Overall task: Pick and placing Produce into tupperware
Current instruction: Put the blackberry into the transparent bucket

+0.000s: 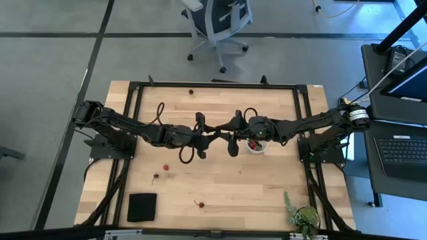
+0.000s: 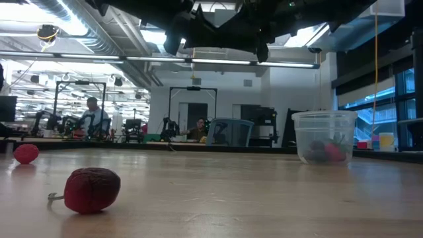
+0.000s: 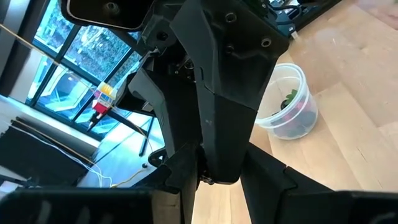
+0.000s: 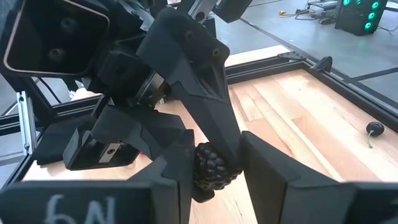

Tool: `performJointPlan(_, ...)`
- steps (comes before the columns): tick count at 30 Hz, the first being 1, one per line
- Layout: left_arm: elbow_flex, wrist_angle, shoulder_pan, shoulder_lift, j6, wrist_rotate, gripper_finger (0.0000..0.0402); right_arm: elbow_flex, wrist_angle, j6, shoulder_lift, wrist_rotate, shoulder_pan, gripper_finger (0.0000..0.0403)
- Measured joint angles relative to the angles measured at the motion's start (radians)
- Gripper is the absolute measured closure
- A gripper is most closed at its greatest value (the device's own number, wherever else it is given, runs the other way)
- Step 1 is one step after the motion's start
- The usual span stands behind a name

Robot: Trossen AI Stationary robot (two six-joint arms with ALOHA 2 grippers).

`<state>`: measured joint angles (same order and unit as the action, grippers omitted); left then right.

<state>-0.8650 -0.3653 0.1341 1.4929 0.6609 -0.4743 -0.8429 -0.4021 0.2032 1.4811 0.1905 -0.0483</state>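
Observation:
Both grippers meet in mid-air over the table's middle, just left of the tub [image 1: 256, 147]. My right gripper [image 4: 214, 186] is part open around a dark maroon bumpy fruit [image 4: 212, 167]. My left gripper [image 3: 221, 186] is at the fruit, its fingers on either side of the right arm's finger [image 3: 217, 143]. The translucent tub [image 2: 324, 135] stands on its base with red fruits inside and also shows in the left wrist view [image 3: 287, 106]. Loose fruits [image 1: 165, 168] [image 1: 155, 177] [image 1: 200, 203] lie on the table's near left. My right gripper has the dark fruit's sides [image 4: 200, 171] between its two fingers, not yet pinched. The fruit is clear of the table. One of my left gripper's fingers reaches down beside the fruit's upper side; I cannot tell whether the gripper touches it.
A black square pad [image 1: 141, 207] lies at the near left and a leafy plant [image 1: 303, 217] at the near right. One more fruit [image 1: 191, 92] lies near the far edge. In the low view, two fruits [image 2: 92, 190] [image 2: 26, 153] lie on the wood. People sit in the room behind.

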Motion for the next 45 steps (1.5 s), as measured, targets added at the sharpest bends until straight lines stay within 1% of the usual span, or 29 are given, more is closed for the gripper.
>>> performJointPlan(3,-0.001,0.023,0.000,0.000,0.007,0.001,0.0302,0.000,0.008,-0.001,0.001,-0.001,0.000,0.0289)
performJointPlan(5,-0.002,0.028,0.000,0.000,-0.021,-0.009,0.0296,-0.001,0.014,-0.003,0.002,-0.002,0.000,0.0289)
performJointPlan(7,-0.003,0.045,0.001,-0.001,-0.066,-0.018,0.0280,-0.001,0.033,-0.009,0.001,0.004,0.000,0.0294)
performJointPlan(11,-0.002,0.089,0.001,-0.003,-0.147,-0.032,0.0230,0.000,0.074,-0.010,-0.003,0.009,0.002,0.0305)
performJointPlan(15,-0.002,0.177,0.001,-0.003,-0.216,-0.032,0.0185,-0.017,0.203,-0.011,-0.027,0.003,0.014,0.0338)
performJointPlan(18,-0.002,0.267,0.000,-0.005,-0.327,-0.037,0.0169,-0.047,0.329,-0.006,-0.053,0.003,0.027,0.0375)
performJointPlan(20,-0.002,0.332,0.001,-0.008,-0.405,-0.036,0.0165,-0.073,0.440,-0.004,-0.066,0.003,0.033,0.0396)
performJointPlan(21,-0.002,0.362,0.001,-0.008,-0.440,-0.035,0.0165,-0.087,0.501,0.003,-0.072,0.003,0.033,0.0398)
performJointPlan(23,-0.002,0.429,0.003,-0.008,-0.504,-0.035,0.0164,-0.113,0.625,0.033,-0.080,0.002,0.032,0.0395)
performJointPlan(26,-0.002,0.505,0.005,-0.008,-0.556,-0.034,0.0164,-0.138,0.731,0.058,-0.079,0.000,0.032,0.0392)
performJointPlan(28,-0.002,0.523,0.005,-0.008,-0.582,-0.033,0.0164,-0.138,0.741,0.058,-0.079,0.000,0.032,0.0395)
performJointPlan(32,-0.002,0.524,0.005,-0.008,-0.589,-0.031,0.0164,-0.136,0.747,0.056,-0.079,0.000,0.032,0.0399)
performJointPlan(38,-0.002,0.529,0.005,-0.008,-0.591,-0.031,0.0164,-0.136,0.746,0.057,-0.079,0.001,0.032,0.0387)
performJointPlan(43,-0.002,0.532,0.005,-0.008,-0.591,-0.031,0.0163,-0.135,0.747,0.053,-0.079,0.001,0.032,0.0396)
performJointPlan(44,-0.002,0.532,0.005,-0.008,-0.591,-0.031,0.0163,-0.139,0.764,0.051,-0.079,0.001,0.032,0.0397)
performJointPlan(45,-0.002,0.534,0.005,-0.008,-0.591,-0.031,0.0163,-0.154,0.825,0.035,-0.083,0.001,0.032,0.0398)
